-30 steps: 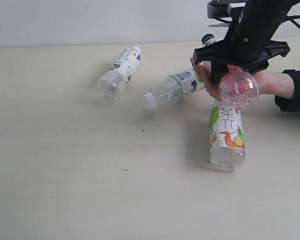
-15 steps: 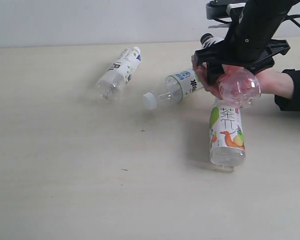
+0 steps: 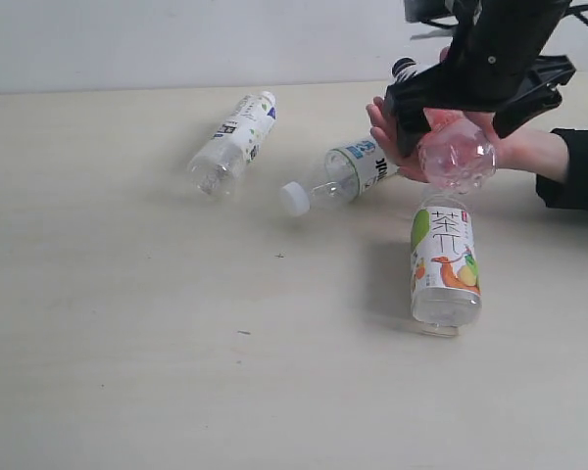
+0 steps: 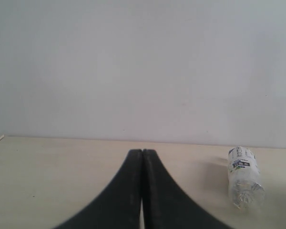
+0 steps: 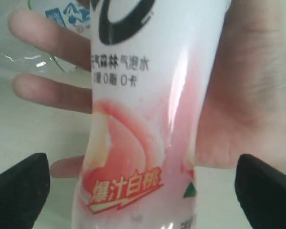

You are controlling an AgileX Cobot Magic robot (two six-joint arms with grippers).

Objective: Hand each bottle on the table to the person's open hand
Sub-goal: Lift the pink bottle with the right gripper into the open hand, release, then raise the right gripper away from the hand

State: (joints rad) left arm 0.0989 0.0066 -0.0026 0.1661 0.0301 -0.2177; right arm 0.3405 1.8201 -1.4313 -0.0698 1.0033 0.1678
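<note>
The pink-labelled bottle (image 3: 457,154) (image 5: 148,119) lies across the person's open hand (image 3: 392,137) (image 5: 250,105), its black cap at the far side. My right gripper (image 3: 461,117) (image 5: 143,191) stands over it, open, with both fingers well clear of its sides. Three white-labelled bottles lie on the table (image 3: 127,323): a dark-print one (image 3: 235,137) at the back left, a blue-print one (image 3: 348,171) with a white cap beside the hand, and an orange-print one (image 3: 443,259) in front of the hand. My left gripper (image 4: 142,152) is shut on nothing, out of the exterior view.
The person's arm in a black sleeve (image 3: 578,171) reaches in from the right edge. The left wrist view shows a white-labelled bottle (image 4: 244,176) lying off to one side of the shut fingers, near a pale wall (image 4: 143,67).
My right gripper has spread its fingers off the pink-labelled bottle and lifted slightly. The hand with the bottle has risen a little toward the back.
</note>
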